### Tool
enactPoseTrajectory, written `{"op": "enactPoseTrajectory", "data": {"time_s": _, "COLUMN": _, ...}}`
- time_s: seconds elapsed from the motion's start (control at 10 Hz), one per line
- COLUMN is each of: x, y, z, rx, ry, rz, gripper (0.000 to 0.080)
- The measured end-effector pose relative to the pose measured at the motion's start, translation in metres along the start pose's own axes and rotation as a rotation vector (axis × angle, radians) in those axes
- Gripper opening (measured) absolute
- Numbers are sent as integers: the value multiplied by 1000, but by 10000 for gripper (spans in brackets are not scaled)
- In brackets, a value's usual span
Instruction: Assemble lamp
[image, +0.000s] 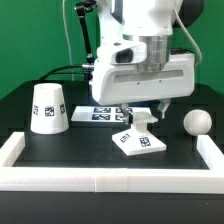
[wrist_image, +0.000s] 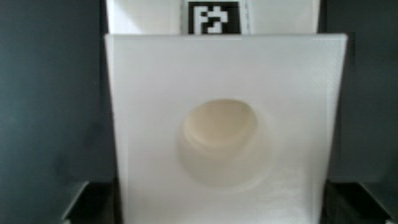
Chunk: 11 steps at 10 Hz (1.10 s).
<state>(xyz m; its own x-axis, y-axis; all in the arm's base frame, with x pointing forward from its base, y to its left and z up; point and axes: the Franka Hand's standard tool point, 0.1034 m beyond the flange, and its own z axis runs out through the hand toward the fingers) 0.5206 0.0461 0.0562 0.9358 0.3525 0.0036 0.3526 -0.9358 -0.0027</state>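
The lamp's square flat base (image: 138, 141) lies near the middle of the black table, upright, with the square block on top of its neck between my fingers. My gripper (image: 148, 117) stands straight over it and is shut on that block. In the wrist view the block (wrist_image: 222, 100) fills the picture with its round socket hollow (wrist_image: 222, 140) showing, and my dark fingers (wrist_image: 89, 203) press its two sides. The truncated-cone shade (image: 48, 108) stands at the exterior view's left. The ball-shaped bulb (image: 196, 122) rests at the exterior view's right.
The marker board (image: 103, 113) lies flat behind the base and under the arm; one of the base's tags also shows in the wrist view (wrist_image: 214, 16). A low white rail (image: 110, 181) borders the table's front and sides.
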Motion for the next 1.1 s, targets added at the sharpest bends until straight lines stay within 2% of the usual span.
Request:
{"op": "enactPoseTrajectory", "data": {"time_s": 0.5, "x": 63, "y": -3, "z": -1, "rx": -4, "ry": 47, "rz": 92, "gripper": 535}}
{"op": "enactPoseTrajectory", "data": {"time_s": 0.8, "x": 82, "y": 0, "z": -1, "rx": 9, "ry": 62, "rz": 186, "gripper": 535}}
{"op": "enactPoseTrajectory", "data": {"time_s": 1.1, "x": 102, "y": -5, "z": -1, "rx": 16, "ry": 75, "rz": 204, "gripper": 535}}
